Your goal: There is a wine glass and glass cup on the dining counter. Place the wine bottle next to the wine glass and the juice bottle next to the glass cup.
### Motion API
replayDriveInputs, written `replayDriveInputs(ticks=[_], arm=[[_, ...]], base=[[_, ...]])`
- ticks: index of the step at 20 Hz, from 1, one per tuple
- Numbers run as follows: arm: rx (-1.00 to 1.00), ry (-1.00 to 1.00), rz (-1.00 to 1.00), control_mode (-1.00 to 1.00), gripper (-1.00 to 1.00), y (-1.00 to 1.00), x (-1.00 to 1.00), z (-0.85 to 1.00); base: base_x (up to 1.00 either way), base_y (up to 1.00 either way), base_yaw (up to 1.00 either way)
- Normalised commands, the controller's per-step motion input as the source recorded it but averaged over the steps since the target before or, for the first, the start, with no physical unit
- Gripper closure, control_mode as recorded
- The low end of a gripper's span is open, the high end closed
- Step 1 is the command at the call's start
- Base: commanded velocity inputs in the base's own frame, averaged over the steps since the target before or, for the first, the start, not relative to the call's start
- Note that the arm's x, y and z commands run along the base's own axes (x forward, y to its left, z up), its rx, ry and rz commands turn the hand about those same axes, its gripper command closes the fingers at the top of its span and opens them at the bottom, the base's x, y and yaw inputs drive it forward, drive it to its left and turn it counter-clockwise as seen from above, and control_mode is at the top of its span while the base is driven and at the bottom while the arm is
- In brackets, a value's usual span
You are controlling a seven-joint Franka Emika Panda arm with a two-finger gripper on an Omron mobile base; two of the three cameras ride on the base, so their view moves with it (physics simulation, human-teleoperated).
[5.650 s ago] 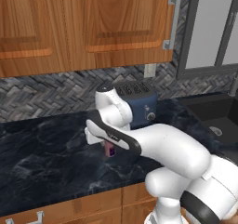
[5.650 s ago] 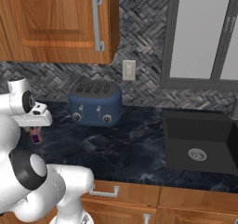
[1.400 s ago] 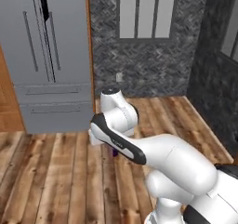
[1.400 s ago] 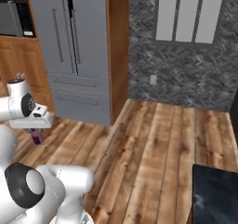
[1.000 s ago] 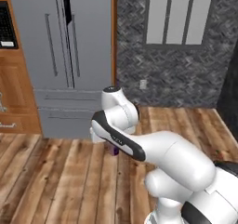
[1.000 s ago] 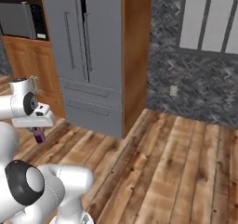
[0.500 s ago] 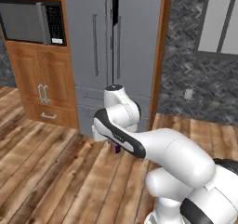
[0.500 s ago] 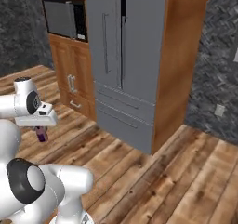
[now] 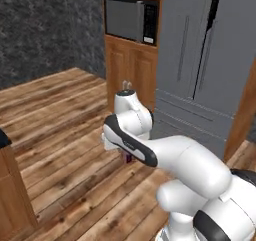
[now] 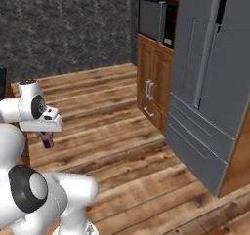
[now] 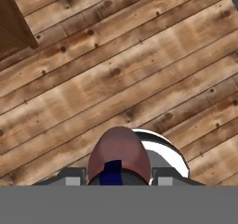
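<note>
Hand clamped on the small red-pink juice bottle, carried upright and tucked close to the arm, presumably to keep it steady while the base drives. Bottle at six o'clock in the hand view, above bare wooden floor. Grey fridge at three o'clock, microwave in wood cabinetry at twelve, dark stone wall behind.

No writing, label, brand, number or sign can be read anywhere in these views; the appliance fronts, cabinet doors and the bottle's dark patch carry no legible marks.
</note>
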Motion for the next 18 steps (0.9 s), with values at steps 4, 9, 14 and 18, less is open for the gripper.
replayDriveInputs(ticks=[4, 9, 14, 18], arm=[[0.00, 0.00, 0.00, 1.00, 1.00, 0.00, 0.00, 0.00], [0.00, 0.00, 0.00, 1.00, 1.00, 0.00, 0.00, 0.00], [0.00, 0.00, 0.00, 1.00, 1.00, 0.00, 0.00, 0.00], [0.00, 0.00, 0.00, 1.00, 1.00, 0.00, 0.00, 0.00]], base=[[0.55, 0.00, 0.61], [0.83, 0.00, 0.39], [0.86, 0.00, 0.34], [0.89, -0.05, 0.22]])
